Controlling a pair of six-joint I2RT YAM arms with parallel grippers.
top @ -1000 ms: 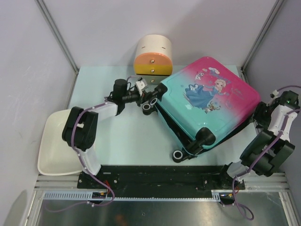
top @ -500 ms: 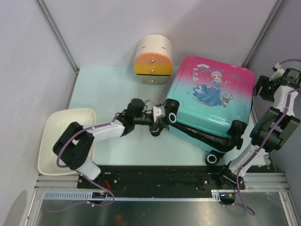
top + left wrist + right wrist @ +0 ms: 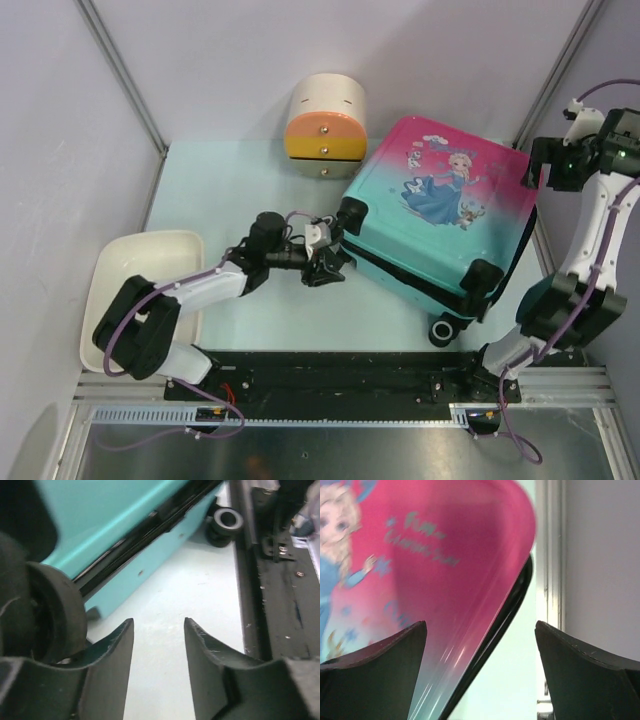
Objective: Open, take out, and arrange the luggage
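Your luggage (image 3: 440, 225) lies flat on the table (image 3: 230, 190), princess print facing up. It's over on the right half and sits askew, pink end toward the back right corner, teal end and black wheels toward the middle and front. The upper shell rests on the lower one with a dark seam (image 3: 150, 525) running between them, and you cannot tell from here whether that seam is fastened. Your left gripper (image 3: 330, 265) is down low at the teal corner nearest the centre. On its wrist camera the fingers stand apart with only bare table between them, nothing pinched. One wheel (image 3: 55, 615) looms just outside the finger on the left of that view; whether they touch you cannot tell. A second wheel (image 3: 225, 522) shows farther along the same edge, near the black base rail (image 3: 340, 370). Your right gripper (image 3: 533, 172) is up at the pink corner on the far right. Its fingers are spread wide, with the curved pink corner and its black rim showing between them, light table surface beside it, and nothing clamped. Behind the case, just off its back left corner, stands the cream round box (image 3: 325, 118) with orange-yellow drawer fronts facing you. The white tub (image 3: 130, 280) sits at the left edge of the table, well apart from the case, with your left arm reaching past it.
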